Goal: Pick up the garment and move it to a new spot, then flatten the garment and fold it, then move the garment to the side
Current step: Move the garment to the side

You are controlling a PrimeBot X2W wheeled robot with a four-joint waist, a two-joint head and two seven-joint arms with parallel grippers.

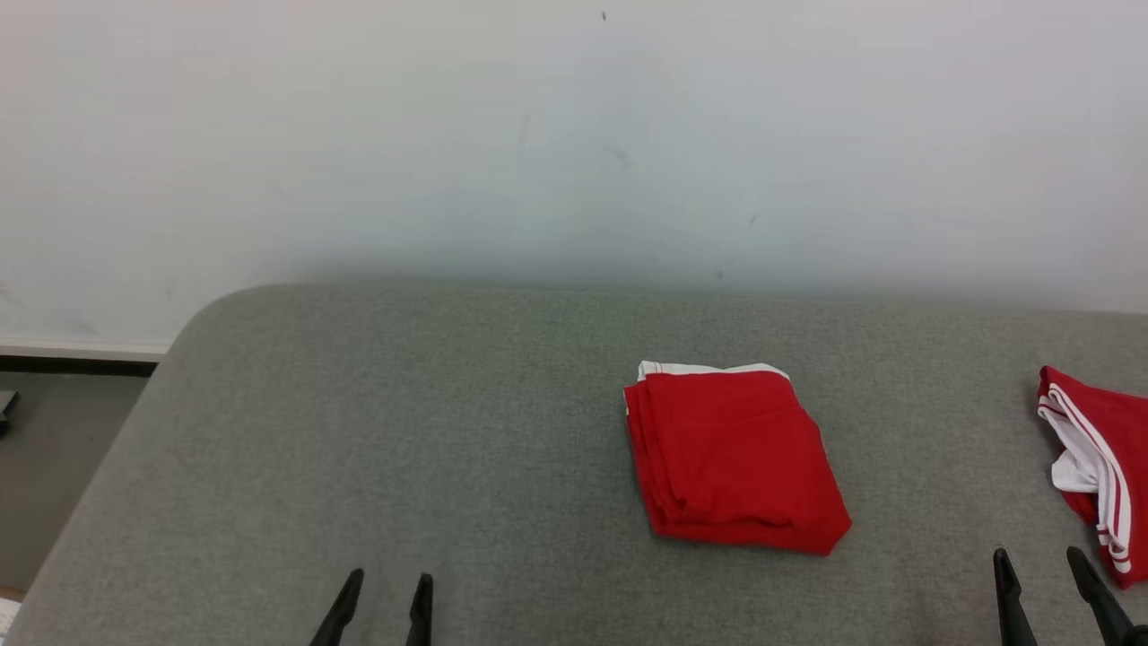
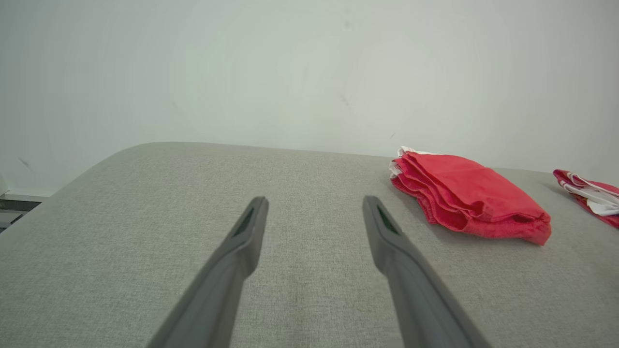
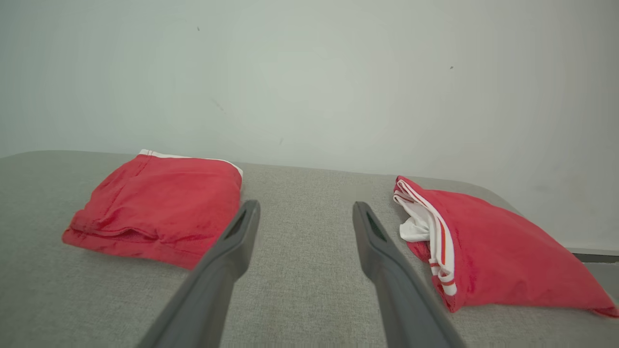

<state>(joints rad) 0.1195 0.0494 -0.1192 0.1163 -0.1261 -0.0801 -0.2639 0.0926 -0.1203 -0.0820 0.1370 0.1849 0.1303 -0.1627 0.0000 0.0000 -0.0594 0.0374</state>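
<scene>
Two claws show at my near edge, both with fingers spread wide and holding nothing. At the far left, a strip of floor (image 1: 54, 467) and a dark skirting line (image 1: 76, 365) show past the rounded corner of the grey cloth-covered desk (image 1: 430, 422). The left claw (image 1: 390, 576) is over bare grey fabric. In the head view only its fingertips rise from the bottom edge, and I cannot tell whether they rest on the surface.

To its right and farther from me lies the folded red garment (image 1: 735, 453), a squarish stack lying flat on the desk with a white band along its far edge. It is well apart from the left claw. It is nearer the right claw (image 1: 1036, 553), ahead of it and to its left, not touching. In the right wrist view that claw's left finger crosses in front of the stack's near corner.

Just right of that claw is a second red garment (image 1: 1108, 449), loosely heaped, with white lining and striped trim showing at its open end. The head view cuts it off at the right edge. Its near tip lies just beside the claw's outer finger, and I cannot tell whether they touch. I also cannot tell which piece the job means.

A pale wall (image 1: 574, 135) with a few small dark marks runs behind the desk.
</scene>
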